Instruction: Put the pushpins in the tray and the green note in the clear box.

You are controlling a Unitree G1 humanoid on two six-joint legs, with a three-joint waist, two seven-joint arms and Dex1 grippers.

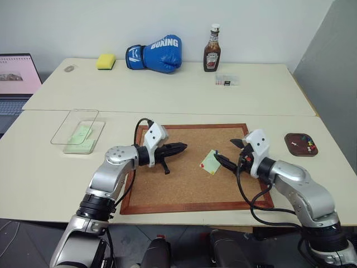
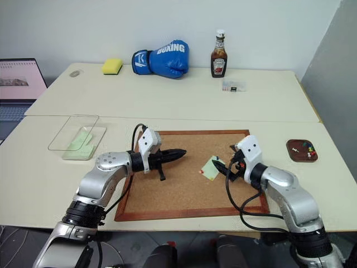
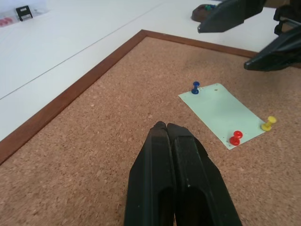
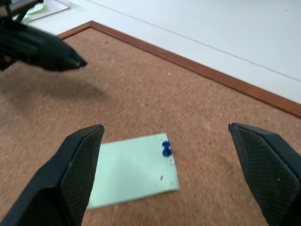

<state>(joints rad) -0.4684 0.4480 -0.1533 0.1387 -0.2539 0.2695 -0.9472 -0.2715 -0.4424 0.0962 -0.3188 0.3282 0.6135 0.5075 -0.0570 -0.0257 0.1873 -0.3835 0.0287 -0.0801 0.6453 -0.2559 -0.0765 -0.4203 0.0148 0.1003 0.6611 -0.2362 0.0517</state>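
The right end effector, its fingers standing wide apart, is hovering right over the green note, which is lying pinned to the corkboard by blue, red and yellow pushpins, while the left end effector, fingers pressed together on nothing, is pointing at the note from just beside it. Tugging the paper before the pins are out risks tearing it, and the small pin heads could slip and roll away. Bare cork is lying open all around both end effectors, with the tray on the surface beyond the right one and the clear box well beyond the left.
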